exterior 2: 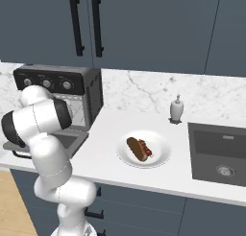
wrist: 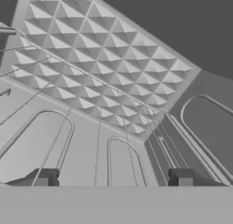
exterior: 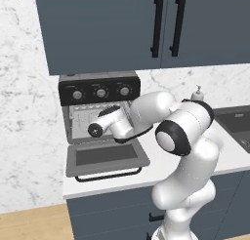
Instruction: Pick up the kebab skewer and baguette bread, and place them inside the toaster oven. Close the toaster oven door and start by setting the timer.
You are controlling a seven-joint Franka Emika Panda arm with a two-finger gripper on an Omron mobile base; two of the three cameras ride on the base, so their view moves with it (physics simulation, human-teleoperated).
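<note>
Gripper (wrist: 113,180) inside the toaster oven (exterior: 100,107), jaws wide apart and empty.
Arm bends toward nine o'clock over the dropped toaster oven door (exterior: 105,158); baguette bread (exterior 2: 135,149) and kebab skewer (exterior 2: 146,149) lie on the plate (exterior 2: 161,158) at the oven's three o'clock.

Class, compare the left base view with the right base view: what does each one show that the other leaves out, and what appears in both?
Left base view alone: the toaster oven door seen whole, dropped flat, and the arm's hand reaching into the oven's mouth. Right base view alone: a white plate on the counter carrying the baguette bread and the kebab skewer, side by side. Both share the toaster oven with its three knobs, the soap bottle, the sink and the dark cabinets.
</note>
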